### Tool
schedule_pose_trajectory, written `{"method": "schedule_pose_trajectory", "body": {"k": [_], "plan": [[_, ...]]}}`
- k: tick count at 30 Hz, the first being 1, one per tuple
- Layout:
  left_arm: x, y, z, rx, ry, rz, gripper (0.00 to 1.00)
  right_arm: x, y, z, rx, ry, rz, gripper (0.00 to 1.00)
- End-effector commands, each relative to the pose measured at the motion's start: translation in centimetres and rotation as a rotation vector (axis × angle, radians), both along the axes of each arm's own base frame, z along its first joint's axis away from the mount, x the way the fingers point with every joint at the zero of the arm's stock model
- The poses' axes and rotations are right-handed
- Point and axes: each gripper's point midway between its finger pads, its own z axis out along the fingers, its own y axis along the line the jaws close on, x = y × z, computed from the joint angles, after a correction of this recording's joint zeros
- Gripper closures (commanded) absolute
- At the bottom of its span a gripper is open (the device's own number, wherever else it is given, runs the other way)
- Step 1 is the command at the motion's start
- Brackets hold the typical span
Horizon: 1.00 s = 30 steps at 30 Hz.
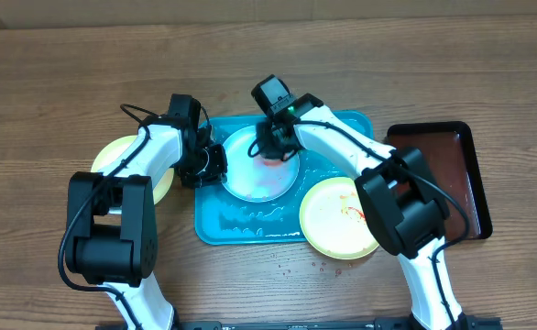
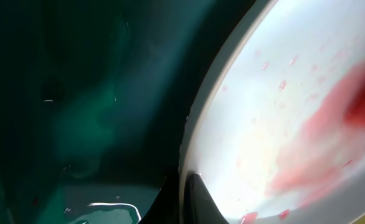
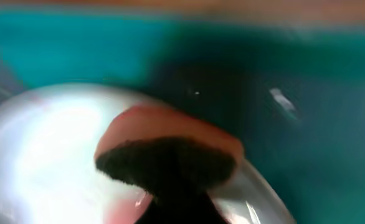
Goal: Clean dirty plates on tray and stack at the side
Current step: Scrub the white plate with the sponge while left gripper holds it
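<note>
Overhead view: the light blue plate (image 1: 261,179), smeared red, lies at the centre of the turquoise tray (image 1: 241,229) on the desk (image 1: 67,73). Left jaws are clamped on its left rim. Right jaws grip a red-stained sponge (image 3: 170,149) against its face. One yellow-green plate (image 1: 337,220) overlaps the tray's near-right corner; another (image 1: 108,151) lies on the desk to the left.

Wooden table (image 1: 49,73) bears the tray (image 1: 241,229), a red-brown tray (image 1: 443,174), a yellow-green plate (image 1: 113,154) — perhaps red drops (image 1: 319,267)

Overhead, we see bright, even light and sharp focus, with only soft shadows. Our left wrist view is dim over the tray (image 2: 76,112), the plate (image 2: 282,93) glaring white. Our right wrist view is blurred throughout.
</note>
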Motion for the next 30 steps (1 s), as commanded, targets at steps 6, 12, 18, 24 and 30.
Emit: {"method": "schedule_pose_trajectory", "body": {"k": [6,12,18,24,30], "plan": [[-1.7,0.5,-2.4,0.042,0.063,-0.037,0.96,-4.2,6.4,-3.5,0.230,0.170,0.146,0.96],[-1.7,0.5,-2.4,0.042,0.061,-0.036,0.96,-9.8,7.4,-3.4,0.252,0.368,0.212,0.96],[-1.7,0.5,-2.4,0.042,0.062,-0.036,0.96,-11.7,2.4,-4.5,0.066,0.471,0.189,0.96],[-1.6,0.5,-2.4,0.043,0.059,-0.037,0.96,-8.8,-6.9,-4.8,-0.276,0.401,0.046,0.96],[-1.6,0.5,-2.4,0.042,0.056,-0.044,0.96,-4.7,-11.2,-4.6,-0.418,0.264,-0.018,0.96]]}}
